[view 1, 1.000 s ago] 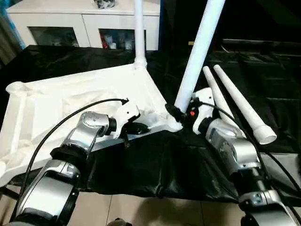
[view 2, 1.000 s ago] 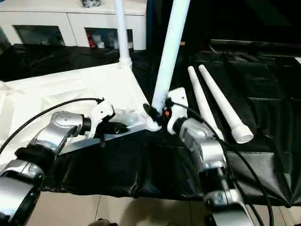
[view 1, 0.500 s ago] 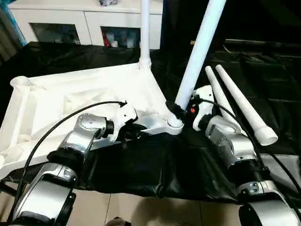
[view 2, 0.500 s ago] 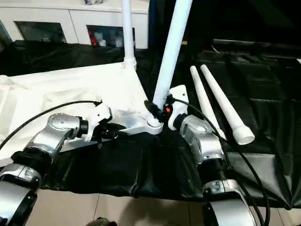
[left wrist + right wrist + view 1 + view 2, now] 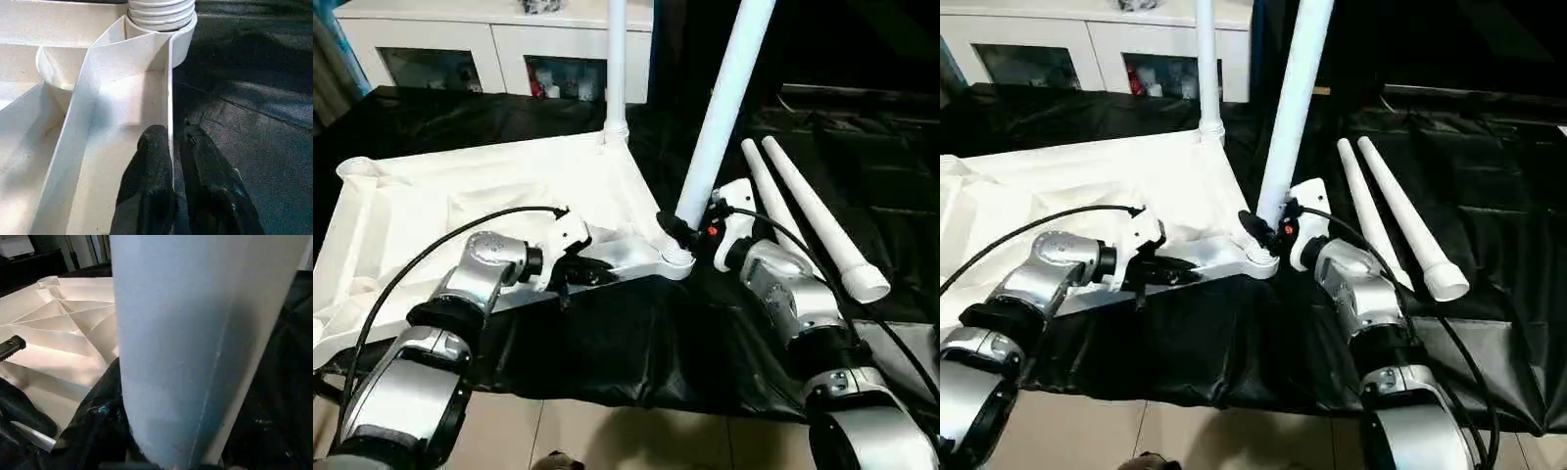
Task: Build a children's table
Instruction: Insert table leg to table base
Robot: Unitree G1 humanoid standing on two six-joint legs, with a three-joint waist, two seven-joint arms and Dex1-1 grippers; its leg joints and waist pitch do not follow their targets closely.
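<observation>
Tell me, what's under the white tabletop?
A black cloth lies under the tabletop, spreading out past its near edge and right side. The two loose legs rest on the same cloth. Whatever is beneath the cloth is covered, so it can't be seen.

Both forearms are brushed silver cylinders with black joint collars. The left gripper (image 5: 590,271) and right gripper (image 5: 674,233) sit on white wrist housings with black fingers (image 5: 149,191). Black cables loop to each wrist; a small red-orange mark, possibly a light, shows on the right.
</observation>
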